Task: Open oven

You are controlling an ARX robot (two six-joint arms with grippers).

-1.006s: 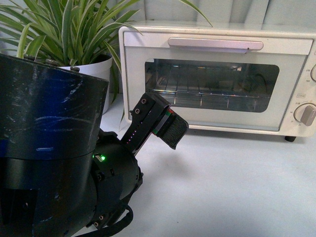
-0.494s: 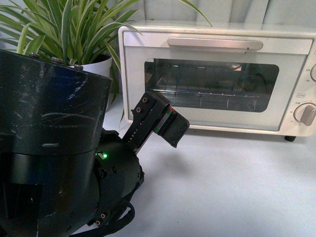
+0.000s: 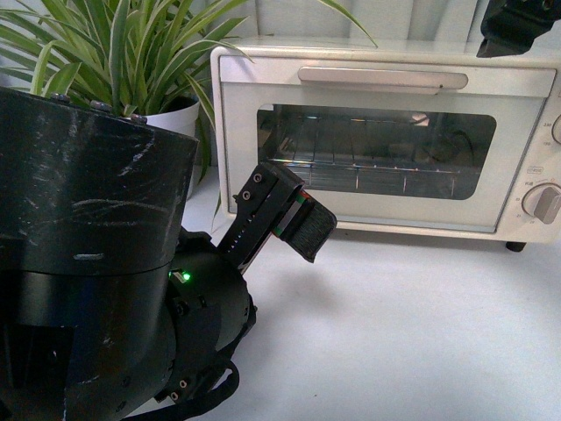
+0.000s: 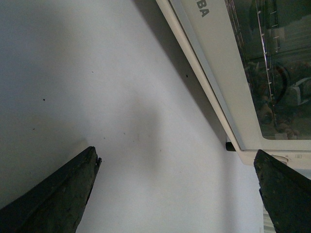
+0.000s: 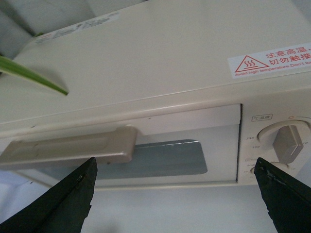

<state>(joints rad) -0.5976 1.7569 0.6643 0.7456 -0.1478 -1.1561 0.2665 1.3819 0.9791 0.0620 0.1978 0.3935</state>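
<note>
Cream oven, door shut (rack visible through glass); left gripper and right gripper jaws apart.

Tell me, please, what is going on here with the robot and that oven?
The robot is set to open the oven, whose door is shut. Its right gripper hovers open above the oven, near the bar handle, not touching it. The left gripper, also open, hangs low over the table in front.

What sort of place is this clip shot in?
Probably an indoor tabletop setup staged as a kitchen corner rather than a full kitchen: an oven stands on a plain white table, with a potted plant beside it.
</note>
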